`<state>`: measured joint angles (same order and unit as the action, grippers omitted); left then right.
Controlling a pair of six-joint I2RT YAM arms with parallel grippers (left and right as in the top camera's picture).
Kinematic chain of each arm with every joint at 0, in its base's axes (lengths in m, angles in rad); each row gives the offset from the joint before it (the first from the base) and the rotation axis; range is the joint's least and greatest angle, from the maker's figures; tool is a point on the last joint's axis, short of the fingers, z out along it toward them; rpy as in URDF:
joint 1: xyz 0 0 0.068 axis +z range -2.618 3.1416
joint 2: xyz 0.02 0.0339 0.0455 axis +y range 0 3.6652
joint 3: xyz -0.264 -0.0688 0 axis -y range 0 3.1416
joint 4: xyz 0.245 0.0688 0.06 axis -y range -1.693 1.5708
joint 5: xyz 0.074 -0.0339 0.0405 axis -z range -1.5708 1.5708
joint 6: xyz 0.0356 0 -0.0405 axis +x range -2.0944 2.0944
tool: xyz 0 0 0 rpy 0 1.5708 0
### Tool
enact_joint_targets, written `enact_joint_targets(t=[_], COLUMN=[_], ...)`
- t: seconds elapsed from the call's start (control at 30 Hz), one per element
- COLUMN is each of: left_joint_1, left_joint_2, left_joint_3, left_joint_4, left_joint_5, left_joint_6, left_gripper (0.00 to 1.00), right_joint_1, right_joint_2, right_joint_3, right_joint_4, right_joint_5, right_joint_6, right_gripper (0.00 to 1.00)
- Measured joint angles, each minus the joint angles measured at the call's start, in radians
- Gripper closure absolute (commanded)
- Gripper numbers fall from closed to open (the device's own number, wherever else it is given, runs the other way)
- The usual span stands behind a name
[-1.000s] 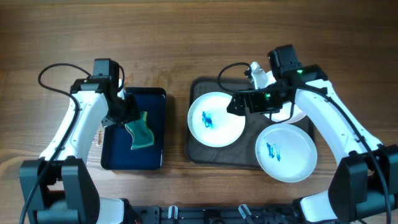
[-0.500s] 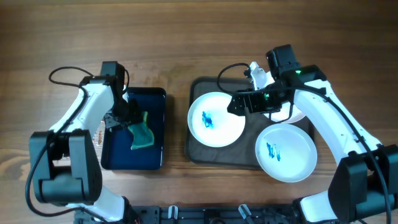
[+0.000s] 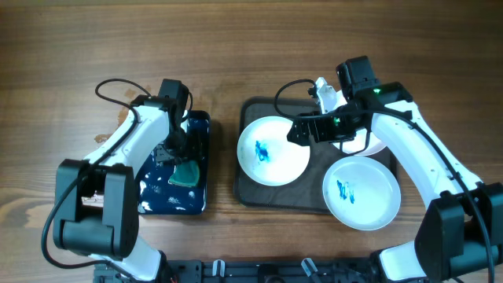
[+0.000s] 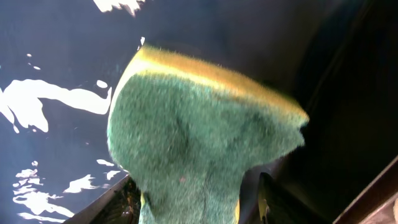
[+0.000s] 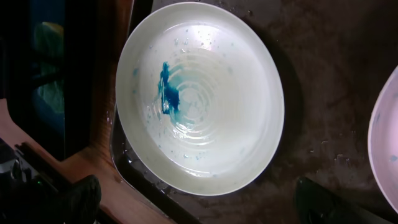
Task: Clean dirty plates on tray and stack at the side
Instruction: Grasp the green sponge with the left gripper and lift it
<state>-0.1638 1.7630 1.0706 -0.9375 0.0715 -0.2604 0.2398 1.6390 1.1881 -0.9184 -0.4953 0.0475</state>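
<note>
Three white plates with blue smears lie on the dark grey tray: one at its left, one at the front right, and one mostly hidden under my right arm. My right gripper hovers open above the left plate, with nothing between its fingers. My left gripper is over the small dark-blue tray, closing on a green sponge. In the left wrist view the green sponge, yellow along one edge, sits between the part-open jaws on the wet tray floor.
A white part of my right gripper shows at the back edge of the grey tray. The blue tray glints with liquid. Bare wooden table lies behind and between the two trays.
My left arm has swung right across the blue tray, reaching down to the sponge. Bright wet glints now show on the tray floor. The right arm has not moved.
</note>
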Motion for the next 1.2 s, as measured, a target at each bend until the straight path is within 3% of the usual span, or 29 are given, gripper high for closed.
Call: enact_joint_targets(t=[0.1, 0.37, 0.47, 0.53, 0.63, 0.83, 0.87, 1.0, 1.2], left_joint_1=[0.0, 0.0, 0.0, 0.0, 0.0, 0.0, 0.0, 0.0, 0.0], left_joint_2=[-0.006, -0.007, -0.007, -0.007, -0.007, -0.007, -0.007, -0.007, -0.007], left_joint_3=[0.0, 0.0, 0.0, 0.0, 0.0, 0.0, 0.0, 0.0, 0.0], left_joint_4=[-0.019, -0.018, -0.011, -0.003, 0.007, 0.014, 0.017, 0.044, 0.052], left_joint_5=[-0.019, -0.045, -0.049, -0.051, -0.045, -0.028, -0.026, -0.021, -0.021], left_joint_6=[-0.001, -0.007, -0.008, 0.008, 0.03, 0.037, 0.038, 0.044, 0.046], left_gripper=[0.66, 0.65, 0.38, 0.06, 0.0, 0.02, 0.04, 0.34, 0.4], right_joint_1=[0.0, 0.0, 0.0, 0.0, 0.0, 0.0, 0.0, 0.0, 0.0], right_joint_2=[0.0, 0.0, 0.0, 0.0, 0.0, 0.0, 0.0, 0.0, 0.0], right_joint_3=[0.0, 0.0, 0.0, 0.0, 0.0, 0.0, 0.0, 0.0, 0.0], right_joint_4=[-0.001, -0.001, 0.0, -0.001, -0.001, -0.001, -0.001, 0.0, -0.001], right_joint_5=[0.0, 0.002, 0.002, 0.002, 0.003, 0.003, 0.003, 0.003, 0.003], right_joint_6=[0.0, 0.0, 0.0, 0.0, 0.0, 0.0, 0.0, 0.0, 0.0], right_gripper=[0.0, 0.0, 0.0, 0.0, 0.0, 0.0, 0.0, 0.0, 0.0])
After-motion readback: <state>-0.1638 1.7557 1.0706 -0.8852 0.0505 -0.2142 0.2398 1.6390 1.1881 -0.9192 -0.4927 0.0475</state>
